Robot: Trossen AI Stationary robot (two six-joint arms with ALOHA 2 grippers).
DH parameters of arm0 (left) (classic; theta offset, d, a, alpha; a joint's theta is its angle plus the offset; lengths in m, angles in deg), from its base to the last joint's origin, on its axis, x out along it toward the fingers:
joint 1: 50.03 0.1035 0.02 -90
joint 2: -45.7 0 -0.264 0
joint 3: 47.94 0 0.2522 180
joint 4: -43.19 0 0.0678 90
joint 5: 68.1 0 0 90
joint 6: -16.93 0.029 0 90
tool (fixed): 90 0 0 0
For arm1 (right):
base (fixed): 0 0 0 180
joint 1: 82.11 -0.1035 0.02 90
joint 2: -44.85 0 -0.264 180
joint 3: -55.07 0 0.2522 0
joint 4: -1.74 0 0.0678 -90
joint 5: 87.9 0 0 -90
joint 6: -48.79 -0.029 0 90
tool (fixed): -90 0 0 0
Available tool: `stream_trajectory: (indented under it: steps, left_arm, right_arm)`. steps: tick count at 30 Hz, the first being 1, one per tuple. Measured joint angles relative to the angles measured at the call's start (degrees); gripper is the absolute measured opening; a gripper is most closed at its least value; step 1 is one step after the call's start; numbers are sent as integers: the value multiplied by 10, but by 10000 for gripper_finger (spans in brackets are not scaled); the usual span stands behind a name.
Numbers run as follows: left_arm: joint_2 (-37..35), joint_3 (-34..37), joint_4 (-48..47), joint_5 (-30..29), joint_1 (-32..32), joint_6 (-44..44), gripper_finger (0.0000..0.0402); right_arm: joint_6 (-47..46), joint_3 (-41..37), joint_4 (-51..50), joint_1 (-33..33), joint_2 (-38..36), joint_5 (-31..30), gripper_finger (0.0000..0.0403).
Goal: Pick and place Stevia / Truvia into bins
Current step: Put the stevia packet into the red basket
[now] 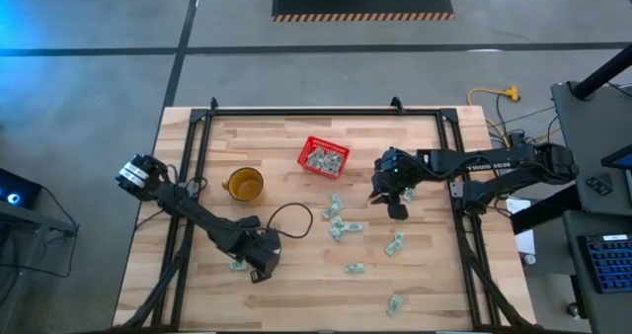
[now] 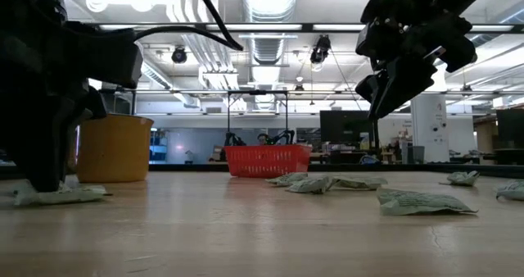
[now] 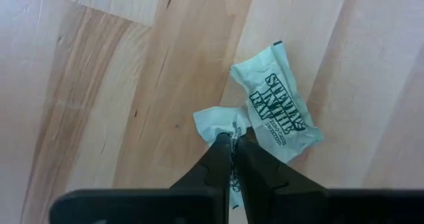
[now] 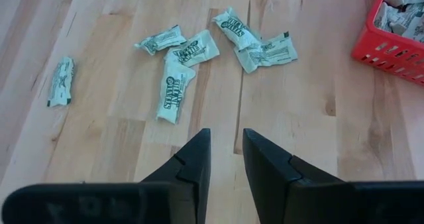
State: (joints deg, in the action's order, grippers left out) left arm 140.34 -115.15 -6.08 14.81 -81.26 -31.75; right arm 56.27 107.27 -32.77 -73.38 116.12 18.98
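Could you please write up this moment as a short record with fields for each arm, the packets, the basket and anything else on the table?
left claw: down at the table's near-left, shut on a crumpled packet, a second packet right beside it
right claw: raised above the table, open, empty, between the basket and the loose packets
basket: red, far centre of table, already holding packets
loose packets: scattered flat on the wood, centre to near-right
other: yellow cup left of basket
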Motion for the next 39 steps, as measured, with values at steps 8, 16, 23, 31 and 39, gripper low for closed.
stream_trajectory:
  steps: [8, 16, 23, 31, 39]
  left_arm:
    - [-8, -29, -10, -10, 0, 58, 6]
    - [-10, -85, -10, -114, 8, 207, 6]
    - [-10, -101, 68, -398, 35, 441, 6]
    - [-10, -94, 264, -485, 133, 646, 6]
    - [-10, -93, 281, -462, 254, 661, 5]
  right_arm:
    - [0, 0, 1, 0, 0, 0, 81]
    - [0, 0, 2, 0, 0, 0, 72]
    - [1, 0, 4, 0, 0, 0, 79]
    - [1, 0, 4, 0, 0, 0, 71]
    - [1, 0, 4, 0, 0, 0, 68]
